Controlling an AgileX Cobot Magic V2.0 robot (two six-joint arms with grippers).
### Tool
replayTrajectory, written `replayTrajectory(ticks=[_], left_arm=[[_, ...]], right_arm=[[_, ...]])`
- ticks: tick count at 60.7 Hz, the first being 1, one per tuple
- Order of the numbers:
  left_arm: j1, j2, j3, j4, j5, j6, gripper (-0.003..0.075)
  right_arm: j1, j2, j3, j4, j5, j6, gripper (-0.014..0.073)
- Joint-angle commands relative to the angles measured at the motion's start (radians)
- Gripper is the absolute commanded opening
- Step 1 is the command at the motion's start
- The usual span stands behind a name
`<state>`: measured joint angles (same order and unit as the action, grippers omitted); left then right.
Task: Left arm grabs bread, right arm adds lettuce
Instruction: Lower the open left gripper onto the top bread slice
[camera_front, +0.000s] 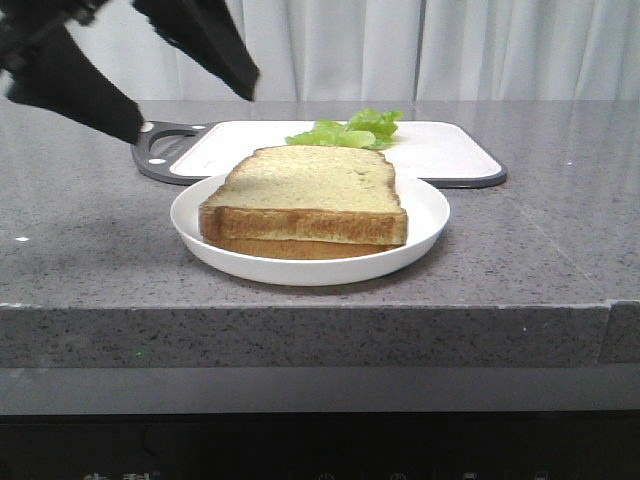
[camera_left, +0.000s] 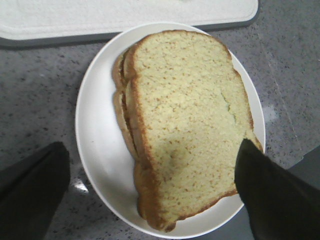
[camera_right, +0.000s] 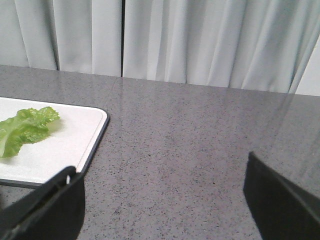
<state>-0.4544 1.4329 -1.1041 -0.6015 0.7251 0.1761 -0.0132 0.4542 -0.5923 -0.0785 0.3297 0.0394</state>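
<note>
Stacked on a white plate (camera_front: 430, 215) at the counter's near edge, the bread (camera_front: 315, 185) lies atop another, similar slice while the left gripper (camera_left: 150, 192) hovers above it, jaws spread wide and holding nothing. Behind the plate, the lettuce (camera_front: 350, 130) rests untouched on a white cutting board (camera_front: 450, 150), and the right gripper (camera_right: 165, 200) waits well off to the side, also wide open. The grab appears about to begin: the left arm would need to descend and close on the top slice.
</note>
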Motion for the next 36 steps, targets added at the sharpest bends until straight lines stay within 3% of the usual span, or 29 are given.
replayTrajectory(ticks=[1,13,36], left_arm=[[-0.009,-0.005,-0.063,-0.099,0.001,0.035,0.0639],[-0.009,0.005,-0.089,-0.118,0.021,0.046,0.0542],[-0.009,0.117,-0.089,-0.132,0.034,0.046,0.0535]], right_arm=[[-0.002,0.012,-0.037,-0.014,-0.085,-0.005,0.0654],[-0.002,0.012,-0.037,-0.014,-0.085,-0.005,0.0654],[-0.002,0.012,-0.037,-0.014,-0.085,-0.005,0.0654]])
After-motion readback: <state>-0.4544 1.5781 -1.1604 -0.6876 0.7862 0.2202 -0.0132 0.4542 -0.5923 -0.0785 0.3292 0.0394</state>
